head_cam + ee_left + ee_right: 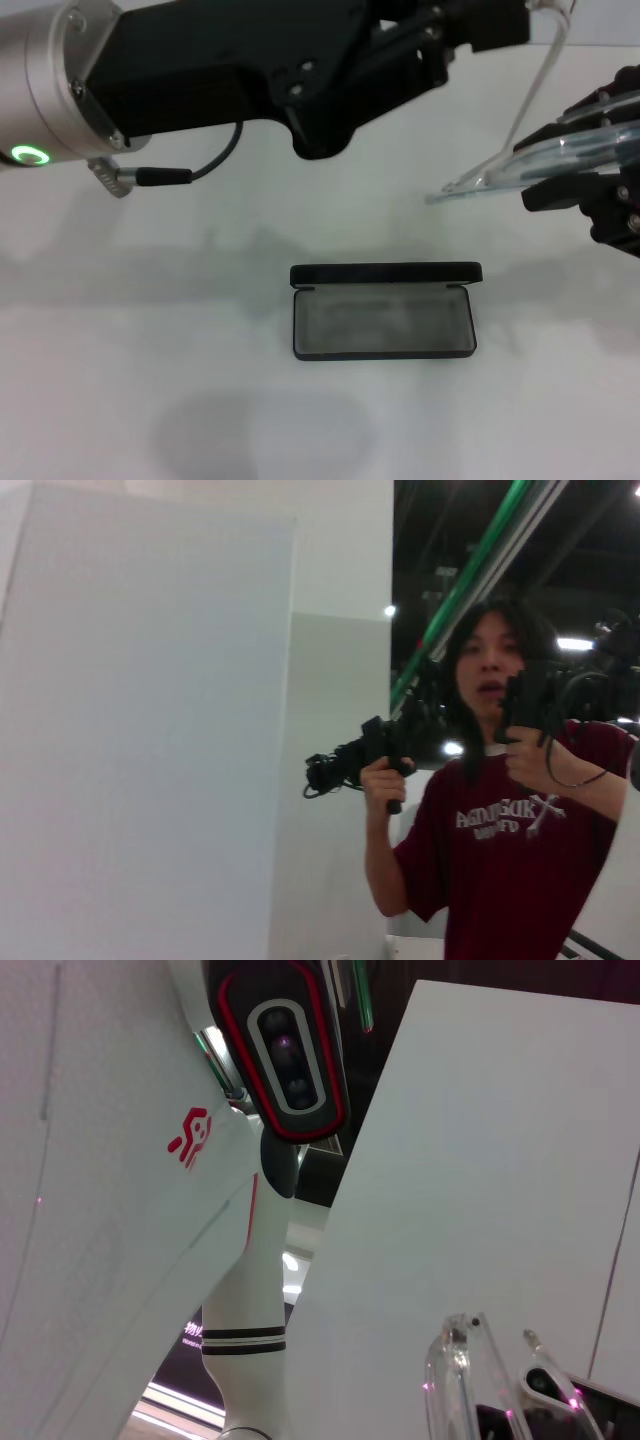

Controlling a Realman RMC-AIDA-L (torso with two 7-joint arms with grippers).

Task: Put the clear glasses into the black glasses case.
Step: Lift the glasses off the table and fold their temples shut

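Note:
The black glasses case (385, 322) lies open in the middle of the white table, grey lining up, its lid standing along the far side. Above and to the right of it hang the clear glasses (500, 175), held well off the table with my right gripper (600, 165) shut on their front part. One long clear arm rises from them to the tip of my left gripper (490, 25), which reaches across the top of the head view. The right wrist view shows part of the clear glasses (470, 1380) close up.
The left arm's black body (250, 70) and its cable (200, 170) hang over the far left of the table. The white table (150, 330) spreads around the case. A person (500, 830) holding controllers shows in the left wrist view.

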